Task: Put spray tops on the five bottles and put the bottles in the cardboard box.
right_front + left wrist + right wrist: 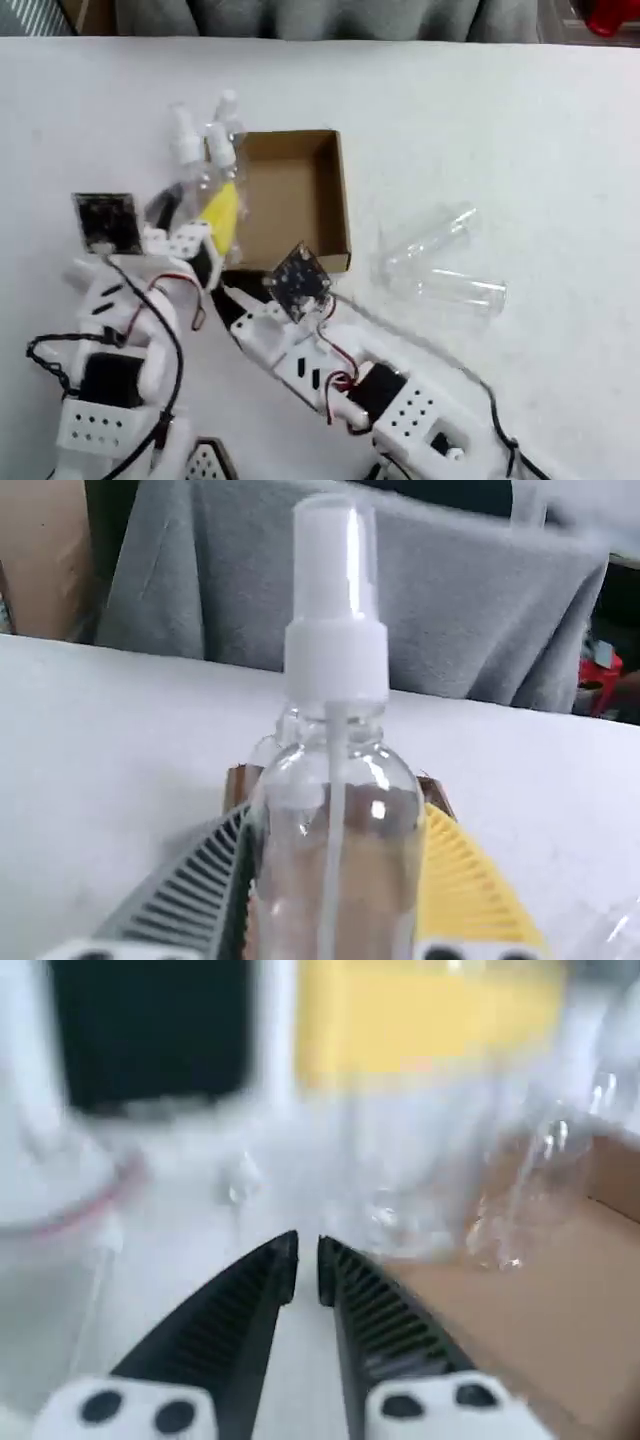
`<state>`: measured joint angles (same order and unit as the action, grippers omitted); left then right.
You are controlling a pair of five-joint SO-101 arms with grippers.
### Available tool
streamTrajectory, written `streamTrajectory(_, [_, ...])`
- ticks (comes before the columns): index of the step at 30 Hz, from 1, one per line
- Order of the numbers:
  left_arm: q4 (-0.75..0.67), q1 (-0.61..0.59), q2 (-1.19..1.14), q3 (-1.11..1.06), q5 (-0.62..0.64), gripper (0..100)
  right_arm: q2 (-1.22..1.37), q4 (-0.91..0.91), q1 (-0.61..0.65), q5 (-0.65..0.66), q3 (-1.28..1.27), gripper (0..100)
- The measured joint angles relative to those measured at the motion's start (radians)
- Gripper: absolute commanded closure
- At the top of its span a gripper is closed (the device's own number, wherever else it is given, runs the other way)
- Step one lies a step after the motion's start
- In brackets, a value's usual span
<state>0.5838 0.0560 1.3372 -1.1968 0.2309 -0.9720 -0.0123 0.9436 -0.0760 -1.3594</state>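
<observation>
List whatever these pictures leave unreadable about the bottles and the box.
- High view: the capped bottles by the cardboard box overlap, and the left gripper covers their bodies; their count is unsure.
- Left wrist view: the held bottle blocks the box behind it.
- Right wrist view: glass beyond the right gripper is blurred; no bottle count.
- High view: the two lying bottles are too faint to judge their necks.

bottle base cut off, box mostly hidden
</observation>
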Motion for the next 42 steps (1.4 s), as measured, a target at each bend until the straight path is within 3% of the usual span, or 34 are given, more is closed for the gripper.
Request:
streamTrajectory(14, [0.044,0.002,0.000,0.011,0.002,98,0.052,0.077,0.011,0.000,-0.002,98.3])
streamTrajectory(22, [0.101,0.035,0.000,0.011,-0.071,98,0.052,0.077,0.018,0.000,-0.002,98.3])
streamTrajectory(31, [0.232,0.098,0.226,0.011,-0.074,98,0.049,0.077,0.006,0.003,-0.002,98.3])
streamTrajectory(42, [0.264,0.104,0.265,0.011,-0.069,98,0.049,0.077,-0.063,0.005,-0.003,98.3])
